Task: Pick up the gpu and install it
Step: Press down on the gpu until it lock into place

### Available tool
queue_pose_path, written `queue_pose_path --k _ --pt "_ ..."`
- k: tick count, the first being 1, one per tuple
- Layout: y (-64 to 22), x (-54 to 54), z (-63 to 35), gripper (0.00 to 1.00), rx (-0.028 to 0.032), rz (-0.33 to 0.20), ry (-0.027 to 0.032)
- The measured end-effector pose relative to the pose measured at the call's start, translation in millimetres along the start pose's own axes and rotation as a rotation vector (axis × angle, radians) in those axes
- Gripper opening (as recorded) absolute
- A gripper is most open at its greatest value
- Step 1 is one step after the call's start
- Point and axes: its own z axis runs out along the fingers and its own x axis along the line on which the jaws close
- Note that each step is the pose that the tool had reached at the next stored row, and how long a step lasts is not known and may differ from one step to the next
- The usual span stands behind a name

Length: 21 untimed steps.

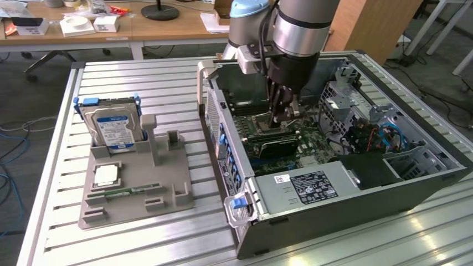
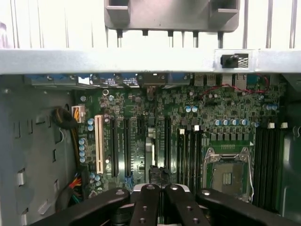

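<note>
Inside the computer case (image 1: pixel 414 183), the closed gripper (image 1: pixel 284 119) holds nothing over the motherboard (image 2: pixel 141 122).

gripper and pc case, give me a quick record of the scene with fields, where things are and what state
gripper: shut, lowered inside the open computer case, above the motherboard
gpu: upright on edge below the gripper, in line with the expansion slots; whether it is seated cannot be told
cpu socket: empty, beside the memory slots
hard drive: standing in the grey holder tray, at the exterior view's left
memory stick: lying flat on the same tray
</note>
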Motion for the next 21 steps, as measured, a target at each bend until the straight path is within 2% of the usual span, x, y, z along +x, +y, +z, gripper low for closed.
queue_pose_path --k 14,21 --pt "1.0 -0.2 21.8 0.1 0.0001 -0.001 0.0002" --pt "1.1 -0.2 24.7 0.1 0.0002 -0.003 -0.0001"
